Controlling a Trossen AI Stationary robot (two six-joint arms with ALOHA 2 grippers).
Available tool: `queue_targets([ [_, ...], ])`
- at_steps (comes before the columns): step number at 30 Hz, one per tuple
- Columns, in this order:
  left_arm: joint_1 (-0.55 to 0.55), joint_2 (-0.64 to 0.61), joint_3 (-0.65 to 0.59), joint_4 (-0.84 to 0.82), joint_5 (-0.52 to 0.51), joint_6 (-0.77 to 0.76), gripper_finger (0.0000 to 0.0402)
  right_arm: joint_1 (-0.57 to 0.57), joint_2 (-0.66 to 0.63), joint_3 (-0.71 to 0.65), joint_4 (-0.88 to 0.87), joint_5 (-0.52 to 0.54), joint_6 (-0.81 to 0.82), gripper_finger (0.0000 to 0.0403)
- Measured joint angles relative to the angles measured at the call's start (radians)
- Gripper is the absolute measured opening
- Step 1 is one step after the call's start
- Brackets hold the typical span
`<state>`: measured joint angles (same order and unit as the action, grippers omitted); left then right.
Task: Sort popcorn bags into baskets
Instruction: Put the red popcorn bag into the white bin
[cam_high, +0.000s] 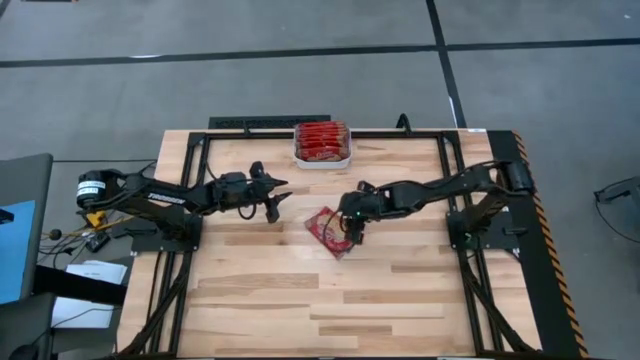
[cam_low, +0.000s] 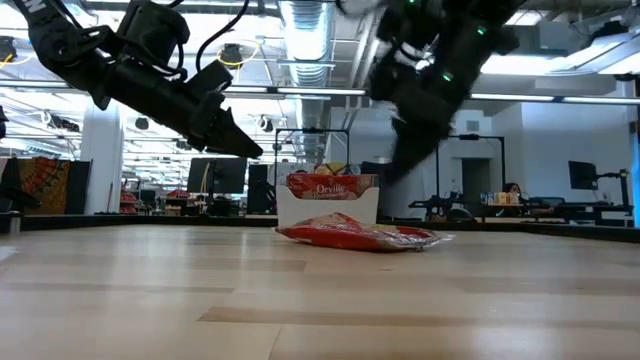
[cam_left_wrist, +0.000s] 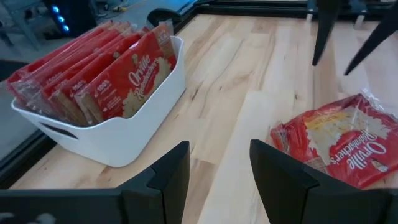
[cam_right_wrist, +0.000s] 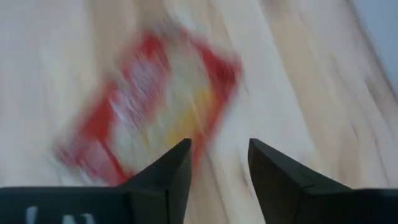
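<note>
Pale wooden planks of the table (cam_high: 300, 310) carry a white bin (cam_high: 322, 159) at the far edge, packed with upright popcorn bags (cam_high: 322, 141). One loose bag (cam_high: 328, 230) is seen lying flat near the middle, its long axis skewed diagonally. Just above it the right gripper (cam_high: 352, 236) is held with fingers parted and empty. The left gripper (cam_high: 281, 197) is kept over the left-middle of the table, fingers apart, nothing gripped
</note>
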<state>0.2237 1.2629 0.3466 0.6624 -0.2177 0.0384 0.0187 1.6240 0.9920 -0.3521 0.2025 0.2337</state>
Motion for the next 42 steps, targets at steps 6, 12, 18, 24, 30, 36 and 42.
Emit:
queue_targets([
  [6, 0.000, 0.000, 0.000, -0.016, -0.004, -0.033, 0.0159, 0.044, 0.084, -0.003, -0.193, 0.005, 0.170, 0.0132],
  [12, 0.000, 0.010, -0.001, -0.039, -0.003, -0.036, 0.0159, 0.111, 0.201, 0.007, -0.116, -0.030, 0.234, 0.0094],
  [18, 0.000, 0.068, 0.000, -0.014, -0.003, -0.043, 0.0159, 0.149, 0.217, 0.062, -0.105, -0.119, 0.200, 0.0073],
  [24, 0.000, 0.138, 0.001, 0.041, -0.003, -0.054, 0.0159, 0.132, 0.093, 0.086, 0.142, -0.350, -0.004, 0.0066],
  [30, -0.016, 0.169, 0.000, 0.049, 0.000, -0.076, 0.0159, 0.045, 0.046, 0.085, 0.167, -0.137, -0.011, 0.0065],
  [36, -0.042, 0.169, 0.000, 0.047, -0.001, -0.084, 0.0159, -0.036, 0.094, 0.082, 0.081, -0.089, 0.083, 0.0082],
  [42, -0.047, 0.169, 0.000, 0.047, -0.004, -0.081, 0.0159, -0.043, 0.195, 0.083, 0.100, -0.119, 0.046, 0.0169],
])
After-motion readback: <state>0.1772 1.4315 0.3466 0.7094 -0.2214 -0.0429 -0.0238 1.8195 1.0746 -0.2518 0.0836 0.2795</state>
